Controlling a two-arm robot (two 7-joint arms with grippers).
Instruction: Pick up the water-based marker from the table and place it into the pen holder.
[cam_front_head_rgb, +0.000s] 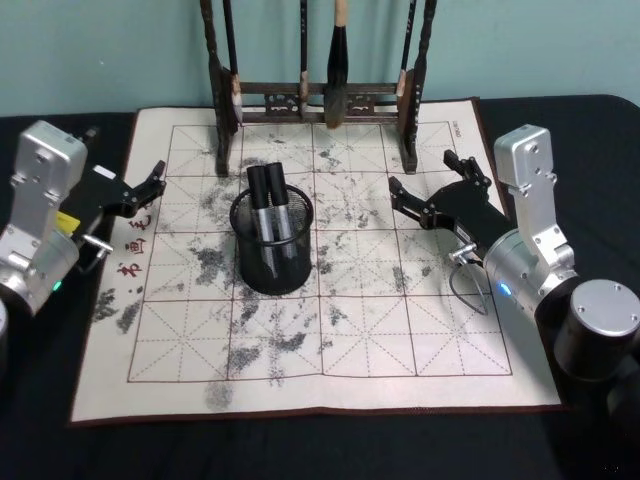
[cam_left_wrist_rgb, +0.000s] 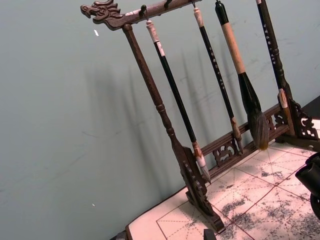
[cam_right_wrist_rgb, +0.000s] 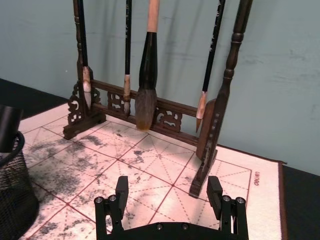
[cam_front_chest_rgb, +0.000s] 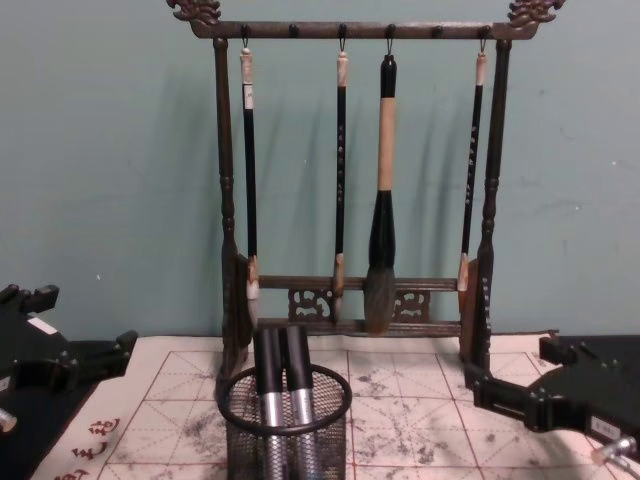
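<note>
The pen holder (cam_front_head_rgb: 272, 272), a round black mesh cup, stands upright left of the middle of the felt mat and shows from the side in the chest view (cam_front_chest_rgb: 287, 445). Two water-based markers (cam_front_head_rgb: 268, 198) with black caps and silver barrels stand side by side inside it (cam_front_chest_rgb: 283, 378). My left gripper (cam_front_head_rgb: 145, 190) hovers open and empty at the mat's left edge, a hand's width from the holder. Over the mat's right side my right gripper (cam_front_head_rgb: 422, 172) is open and empty too. In the right wrist view its fingers (cam_right_wrist_rgb: 121, 189) spread wide above bare mat.
A tall dark wooden brush rack (cam_front_head_rgb: 320, 100) with several hanging brushes stands along the mat's far edge (cam_front_chest_rgb: 360, 180). The ink-stained gridded mat (cam_front_head_rgb: 400, 330) lies on a black tablecloth (cam_front_head_rgb: 320, 450). A teal wall (cam_front_chest_rgb: 100, 150) rises behind the rack.
</note>
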